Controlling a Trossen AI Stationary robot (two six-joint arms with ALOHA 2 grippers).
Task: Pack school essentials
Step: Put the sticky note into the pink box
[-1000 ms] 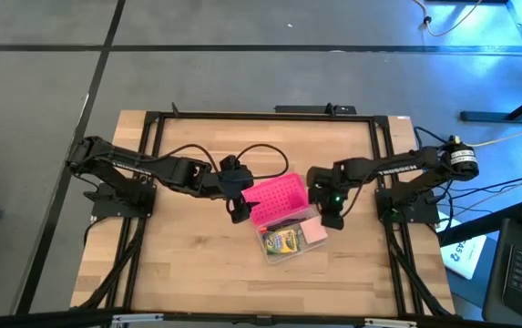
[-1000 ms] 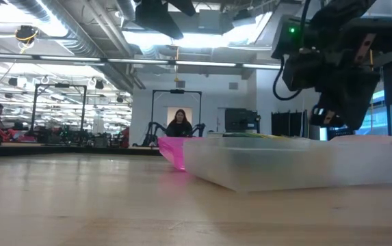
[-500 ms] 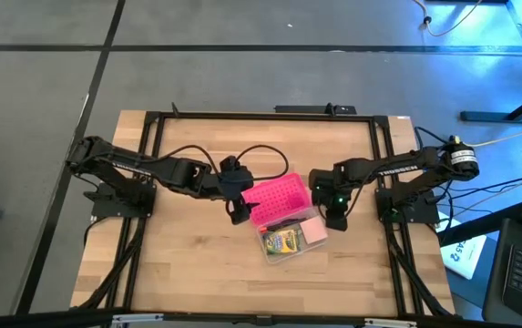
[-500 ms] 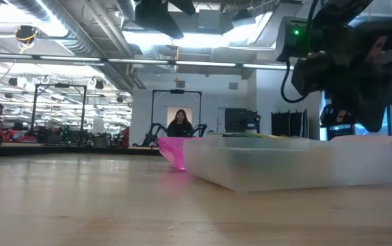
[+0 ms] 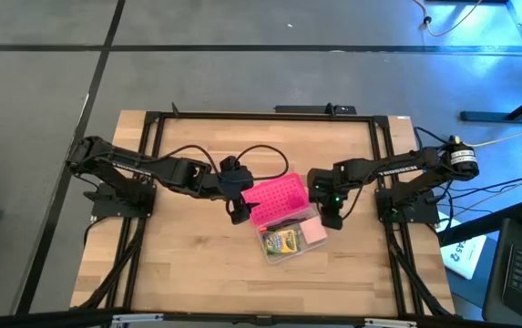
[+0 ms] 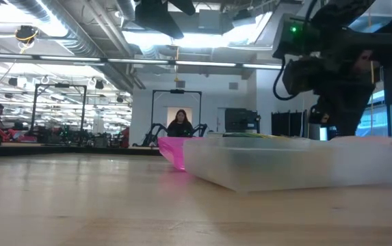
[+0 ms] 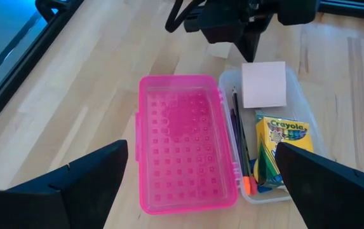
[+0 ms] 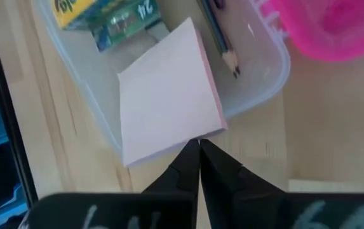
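Observation:
The clear case (image 5: 288, 251) lies open mid-table, its pink perforated lid (image 7: 185, 146) flat beside the tray. In the tray are the green-yellow crayon box (image 7: 282, 149), pencils and a pen (image 7: 242, 146), and the pink sticky-note pad (image 8: 166, 95). The pad's outer edge lies over the tray's end wall. My right gripper (image 8: 199, 145) is shut, pointing down at that outer edge, at the case's right end (image 5: 331, 219). My left gripper (image 7: 202, 149) is open and hovers by the lid's left side (image 5: 240, 211). Scissors and eraser are not visible. My right gripper's shut fingertips (image 8: 191, 156) stand against the sticky-note pad's outer edge (image 8: 188, 137), coming from above and from the table's right. I cannot tell whether they press on it. The pad lies on the tray's end wall.
A black frame rail (image 5: 261, 116) runs around the tabletop. Bare wood lies on the near side of the case (image 5: 242, 282). In the low view a person (image 6: 180, 124) sits far back in the room beyond the table.
My right gripper swung a little toward the table's right edge. It then came back to the case's right end. The case, its lid and my left gripper have stayed where they were.

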